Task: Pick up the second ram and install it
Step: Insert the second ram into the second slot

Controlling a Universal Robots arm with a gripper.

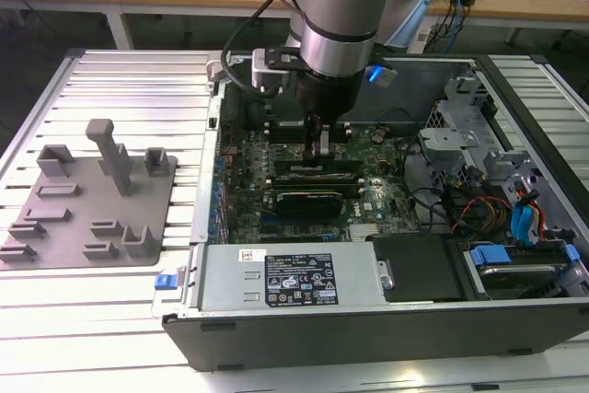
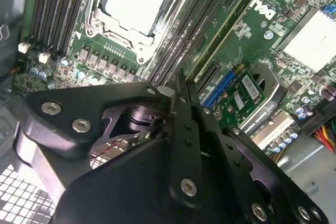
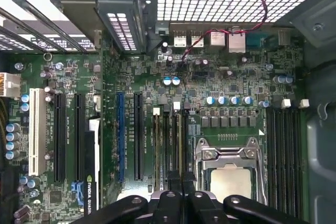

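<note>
End effector [image 3: 181,183], fingers pinched narrow, hung upright over the slots [image 3: 168,145] beside the socket [image 3: 228,171], aligned for seating; ram grip unclear

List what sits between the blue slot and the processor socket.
In the first wrist view, from the blue slot toward the processor socket: one black slot, then memory slots.

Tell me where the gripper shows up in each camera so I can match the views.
Exterior view: gripper inside the open computer case, low over the motherboard.
First wrist view: gripper over the memory slots beside the processor socket.
Second wrist view: gripper over the same memory slots, near the processor socket.
Shared landmark: the green motherboard, seen in all three.
</note>
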